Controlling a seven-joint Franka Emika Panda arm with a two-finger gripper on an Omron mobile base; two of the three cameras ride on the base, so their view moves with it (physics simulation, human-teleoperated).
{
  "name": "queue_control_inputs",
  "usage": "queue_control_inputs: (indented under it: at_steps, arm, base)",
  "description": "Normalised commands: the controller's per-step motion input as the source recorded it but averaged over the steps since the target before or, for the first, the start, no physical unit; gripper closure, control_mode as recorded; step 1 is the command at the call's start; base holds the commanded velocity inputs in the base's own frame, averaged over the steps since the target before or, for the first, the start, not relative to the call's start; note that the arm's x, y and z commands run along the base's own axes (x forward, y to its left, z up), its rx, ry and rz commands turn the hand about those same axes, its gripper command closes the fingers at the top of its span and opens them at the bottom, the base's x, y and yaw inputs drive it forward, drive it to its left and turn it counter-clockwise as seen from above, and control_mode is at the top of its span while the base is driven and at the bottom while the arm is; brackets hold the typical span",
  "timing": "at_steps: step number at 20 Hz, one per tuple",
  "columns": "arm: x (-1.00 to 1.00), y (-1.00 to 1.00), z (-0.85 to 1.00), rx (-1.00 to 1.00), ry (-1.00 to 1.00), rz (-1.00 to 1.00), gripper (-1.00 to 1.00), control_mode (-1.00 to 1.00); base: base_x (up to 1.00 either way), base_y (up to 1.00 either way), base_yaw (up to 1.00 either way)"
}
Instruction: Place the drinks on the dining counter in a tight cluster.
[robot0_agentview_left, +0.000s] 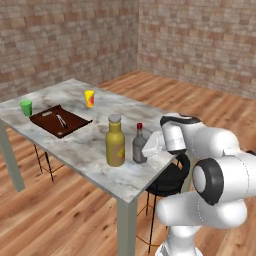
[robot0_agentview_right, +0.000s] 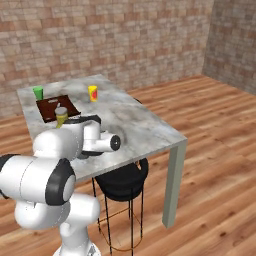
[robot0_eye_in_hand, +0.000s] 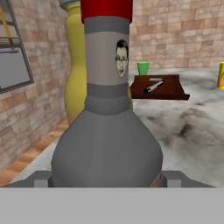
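A dark grey bottle with a red cap (robot0_agentview_left: 139, 146) stands upright near the front edge of the dining counter (robot0_agentview_left: 87, 145). My gripper (robot0_agentview_left: 144, 151) reaches it from the right. In the hand view the bottle (robot0_eye_in_hand: 107, 131) sits between my two fingertips (robot0_eye_in_hand: 43, 178), which press against its wide base, so the gripper (robot0_eye_in_hand: 107, 178) is shut on it. The tall yellow bottle with a grey cap (robot0_agentview_left: 115, 145) stands just left of it, a small gap apart, and shows behind it in the hand view (robot0_eye_in_hand: 76, 74). My arm hides most of the yellow bottle (robot0_agentview_right: 61, 116) in the right base view.
A brown board (robot0_agentview_left: 60, 121) with utensils lies mid-counter, a green cup (robot0_agentview_left: 26, 107) at the far left and a yellow cup (robot0_agentview_left: 89, 98) at the back. A black stool (robot0_agentview_left: 167, 180) stands under the counter's near corner. Brick walls enclose the wooden floor.
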Motion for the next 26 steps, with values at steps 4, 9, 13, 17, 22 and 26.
queue_control_inputs:
  at_steps: [4,9,13,17,22,26]
  arm:
    - [0.31,0.00,-0.01,0.00,0.00,0.00,1.00,-1.00]
    - [0.29,0.00,0.00,0.00,0.00,0.00,1.00,-1.00]
    - [0.17,0.00,-0.01,0.00,0.00,0.00,1.00,-1.00]
    - [0.11,0.04,-0.03,0.00,0.00,0.00,1.00,-1.00]
    - [0.07,0.11,-0.06,0.00,0.00,0.00,1.00,-1.00]
    - [0.01,0.16,-0.10,0.00,0.00,0.00,1.00,-1.00]
  base:
    - [0.00,0.00,0.00]
    - [0.00,0.00,0.00]
    - [0.00,0.00,0.00]
    - [0.00,0.00,0.00]
    - [0.00,0.00,0.00]
    - [0.00,0.00,0.00]
